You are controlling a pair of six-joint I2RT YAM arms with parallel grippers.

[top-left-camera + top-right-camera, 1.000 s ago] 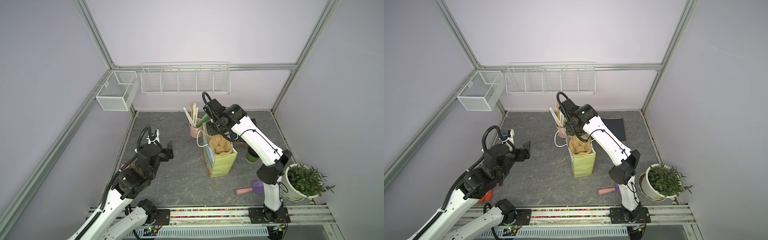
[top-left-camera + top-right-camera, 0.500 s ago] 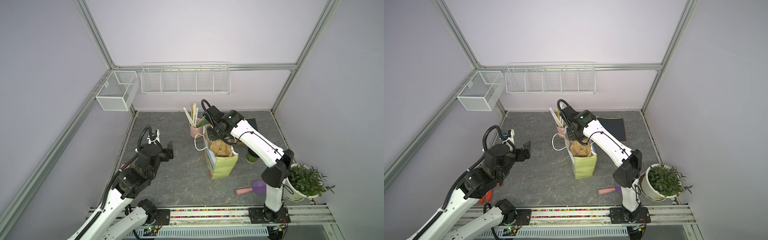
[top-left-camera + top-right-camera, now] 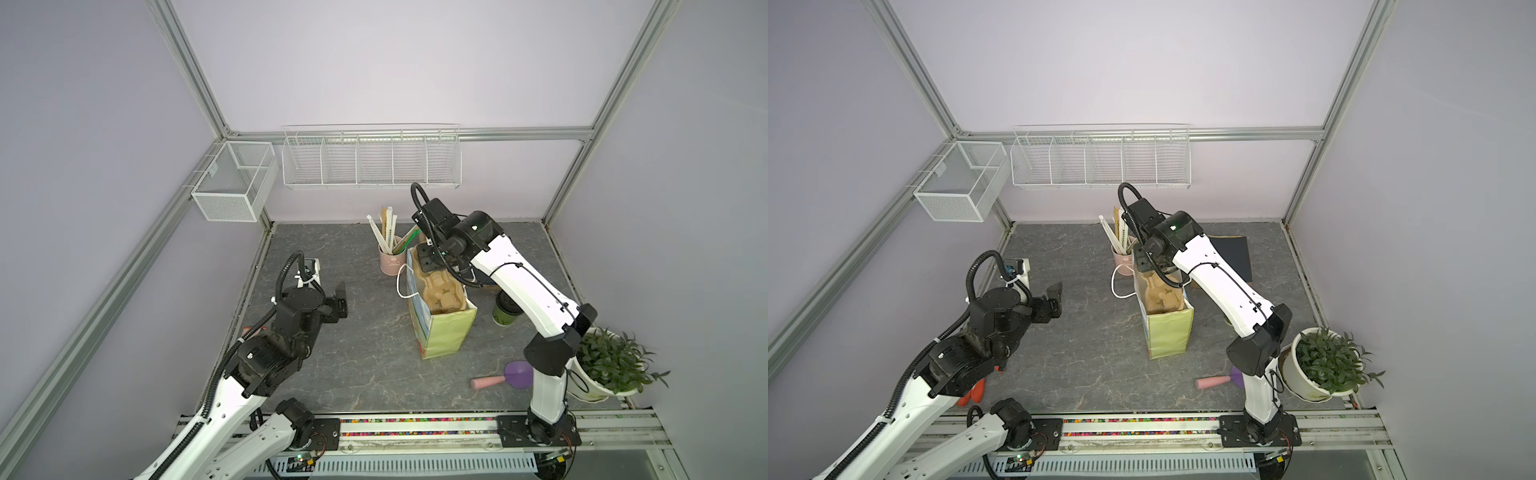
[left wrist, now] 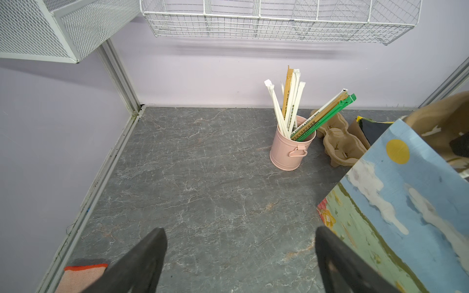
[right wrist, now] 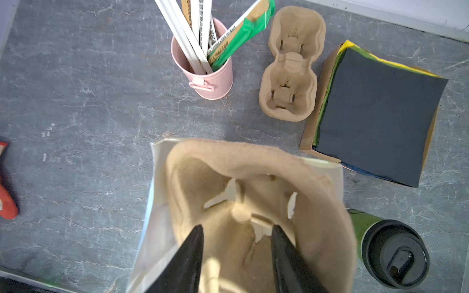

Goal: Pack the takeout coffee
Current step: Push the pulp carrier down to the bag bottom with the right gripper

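**Carrier in the bag, coffee still outside it**

On the left, the left gripper (image 4: 240, 229) hangs over bare table, jaws wide apart and empty. An orange knit glove (image 4: 83, 276) lies near its arm's base.

Toward the middle, the pink bucket (image 3: 390, 262) of straws stands just behind the paper bag (image 3: 442, 332). A pulp cup carrier (image 3: 440, 293) fills the bag's mouth and seems to ride above the rim at one end. The right gripper (image 5: 237, 227) hovers over it with fingers parted, pinching nothing that shows.

The takeout coffee (image 3: 506, 311) stands upright on the table just right of the bag, lid on, partly beneath the right arm.

The bag looks light and tall, so a brush from the wrist as it draws out could tip it onto the cup or the bucket. If the carrier sits askew, a cup lowered into it may land on a ridge and topple. Too hard a squeeze could buckle the paper wall or pop the lid.

The bag's wall crowds the cup's near side. A second carrier (image 5: 291, 66) and a dark paper stack (image 5: 378, 114) lie behind. The purple scoop (image 3: 505, 376) and potted plant (image 3: 611, 361) stand clear, further right.
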